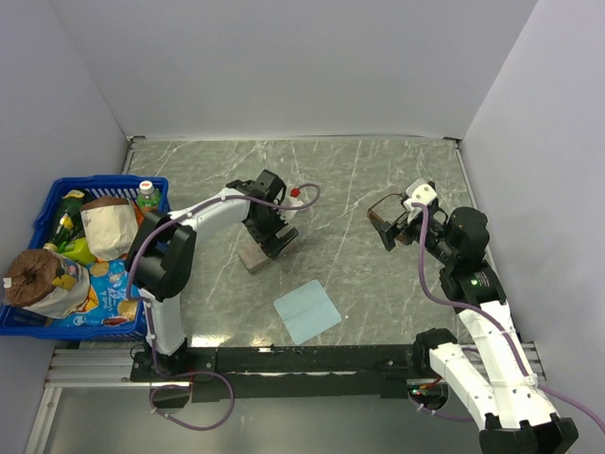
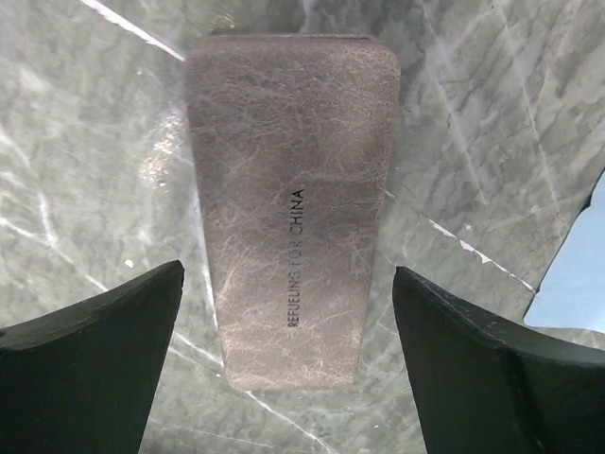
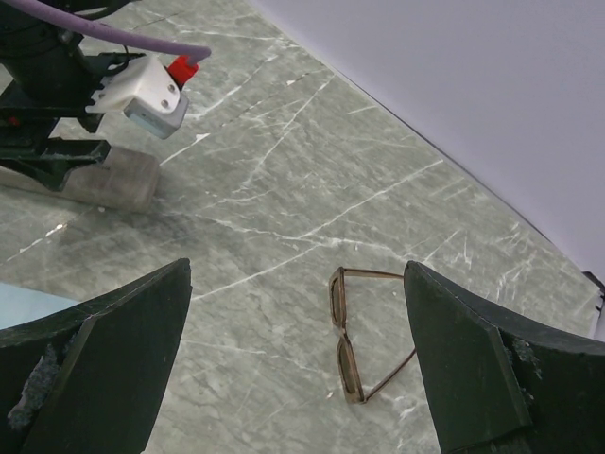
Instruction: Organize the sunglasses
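The sunglasses have a thin brown frame and dark lenses. They stand on the marble table with both temple arms unfolded. My right gripper hovers above them, open, and the frame sits nearer its right finger. From the top view the sunglasses lie just beyond the right gripper. A grey-brown case lies closed and flat on the table. My left gripper is open, with a finger on each side of the case's near end and gaps on both sides. In the top view, the left gripper is over the case.
A light blue cloth lies flat near the front edge, between the arms, and its corner shows in the left wrist view. A blue basket full of snack bags and bottles stands at the far left. White walls close off the back and sides.
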Motion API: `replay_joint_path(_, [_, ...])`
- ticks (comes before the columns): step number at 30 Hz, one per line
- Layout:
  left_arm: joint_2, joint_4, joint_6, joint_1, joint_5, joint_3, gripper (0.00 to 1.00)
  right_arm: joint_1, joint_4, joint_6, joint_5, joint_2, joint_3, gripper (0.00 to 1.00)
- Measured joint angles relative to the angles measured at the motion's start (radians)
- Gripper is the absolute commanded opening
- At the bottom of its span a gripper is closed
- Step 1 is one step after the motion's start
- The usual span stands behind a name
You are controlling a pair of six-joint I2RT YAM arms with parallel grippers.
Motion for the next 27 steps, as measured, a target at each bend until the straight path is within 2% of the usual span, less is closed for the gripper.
replay_joint_path(6, [0.041, -0.016, 0.014, 0.000, 0.018, 0.000, 0.99, 0.000, 0.000, 0.000, -0.006, 0.000, 0.000, 1.00])
replay_joint_path(9, [0.061, -0.025, 0.015, 0.001, 0.027, 0.000, 0.91, 0.000, 0.000, -0.001, -0.007, 0.000, 0.000, 1.00])
replay_joint_path(10, [0.063, -0.027, 0.015, 0.001, 0.031, 0.000, 0.82, 0.000, 0.000, -0.001, -0.007, 0.000, 0.000, 1.00])
replay_joint_path(13, [0.064, -0.029, 0.020, 0.005, 0.039, 0.000, 0.73, 0.000, 0.000, -0.005, -0.011, 0.000, 0.000, 1.00])
replay_joint_path(18, [0.064, -0.033, 0.021, 0.010, 0.055, 0.002, 0.65, 0.000, -0.002, -0.015, -0.030, 0.000, -0.001, 1.00])
replay_joint_path(21, [0.064, -0.034, 0.022, 0.014, 0.064, 0.002, 0.55, 0.000, -0.022, -0.034, -0.074, 0.000, -0.001, 1.00])
replay_joint_path(27, [0.053, -0.044, 0.023, 0.014, 0.115, 0.004, 0.51, 0.000, -0.093, -0.072, -0.196, 0.000, -0.001, 1.00])
